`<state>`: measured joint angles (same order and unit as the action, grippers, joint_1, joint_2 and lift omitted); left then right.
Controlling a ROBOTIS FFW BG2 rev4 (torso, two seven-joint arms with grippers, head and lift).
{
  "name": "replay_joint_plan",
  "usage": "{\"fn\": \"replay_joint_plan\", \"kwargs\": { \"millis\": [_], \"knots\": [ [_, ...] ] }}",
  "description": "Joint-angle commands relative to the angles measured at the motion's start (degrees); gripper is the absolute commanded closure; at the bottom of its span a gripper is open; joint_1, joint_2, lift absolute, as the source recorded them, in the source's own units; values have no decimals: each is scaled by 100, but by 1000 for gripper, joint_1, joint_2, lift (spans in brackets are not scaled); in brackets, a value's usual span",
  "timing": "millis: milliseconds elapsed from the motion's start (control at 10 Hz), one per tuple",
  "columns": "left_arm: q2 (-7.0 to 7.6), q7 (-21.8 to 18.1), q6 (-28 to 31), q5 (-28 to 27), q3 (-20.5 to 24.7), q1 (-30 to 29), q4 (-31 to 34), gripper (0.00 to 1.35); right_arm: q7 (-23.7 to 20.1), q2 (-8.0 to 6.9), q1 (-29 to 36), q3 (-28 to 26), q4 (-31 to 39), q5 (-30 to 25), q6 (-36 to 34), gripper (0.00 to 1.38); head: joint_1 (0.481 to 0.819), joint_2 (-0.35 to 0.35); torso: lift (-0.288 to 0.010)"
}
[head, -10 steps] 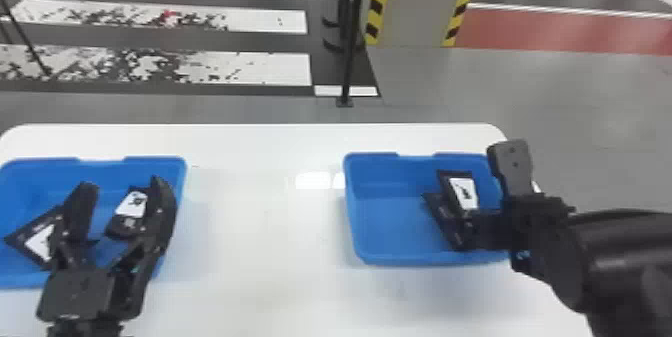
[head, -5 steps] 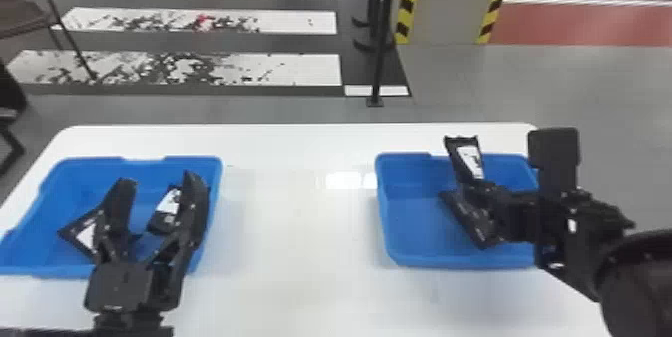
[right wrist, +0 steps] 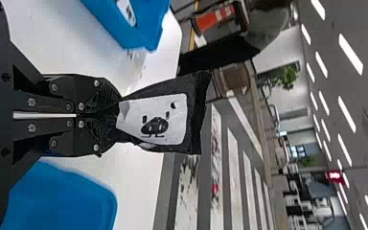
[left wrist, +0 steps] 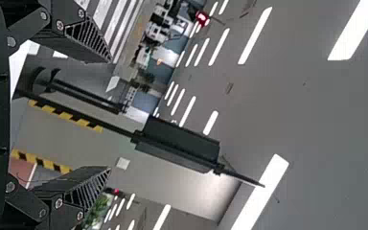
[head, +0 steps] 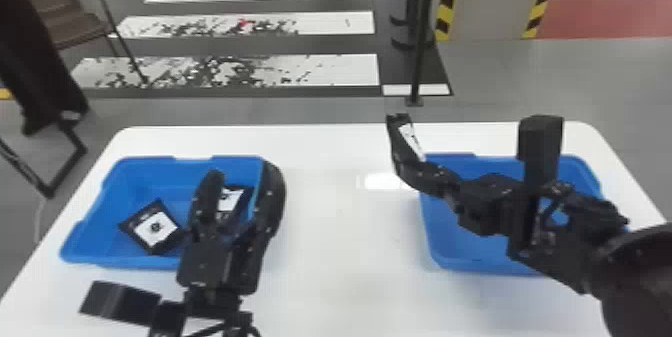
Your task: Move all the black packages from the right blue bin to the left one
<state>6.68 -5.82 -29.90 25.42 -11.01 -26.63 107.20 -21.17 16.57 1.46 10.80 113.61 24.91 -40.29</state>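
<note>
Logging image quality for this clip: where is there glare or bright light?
Head view: glare patch on the white table, just left of the right blue bin; left wrist view: bright ceiling lights; right wrist view: more ceiling lights, beyond the black package.

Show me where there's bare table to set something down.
Widest: the white tabletop between the left bin and the right bin. Another: along the right bin's near side. Crowded: the left bin's right side, by the left gripper, and the right bin's far left corner, where the right gripper holds a package.
</note>
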Motion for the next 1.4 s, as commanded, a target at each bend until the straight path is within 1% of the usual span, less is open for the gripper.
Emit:
{"fn": "replay_joint_plan", "kwargs": {
  "millis": [0,100,200,400,700,800,900,1000,1100,1300],
  "knots": [
    [97,-34,515,6,-292,104,58,269,7,110,-161,703,22,502,50,1138,695,122,-154],
    [97,-69,866,6,-281,104,58,272,7,145,-217,988,65,685,50,1138,695,149,-154],
    [88,-77,951,-40,-201,90,58,272,25,162,-273,1205,79,845,36,1138,695,174,-154],
    [79,-86,1021,-74,-178,76,58,274,51,233,-400,1582,121,1016,-48,1138,695,232,-154],
    [79,-113,1063,-74,-167,76,58,274,51,268,-428,1811,135,1142,-105,1138,695,278,-154],
    [79,-148,1134,-74,-144,76,58,383,51,268,-428,1811,149,1142,-105,1138,695,287,-154],
    [70,-165,1387,-165,5,33,199,992,51,268,-428,1811,135,1154,-105,1138,695,290,-154],
    [35,-157,1668,-291,210,-51,396,1200,51,268,-414,1811,107,1142,-76,1138,695,290,-154],
    [27,-157,1738,-291,233,-65,410,1214,51,259,-428,1811,65,1154,-20,1138,695,298,-154],
    [18,-157,1612,-302,256,-65,410,1213,51,259,-442,1811,-48,1234,191,1124,695,307,-154]
  ]
}}
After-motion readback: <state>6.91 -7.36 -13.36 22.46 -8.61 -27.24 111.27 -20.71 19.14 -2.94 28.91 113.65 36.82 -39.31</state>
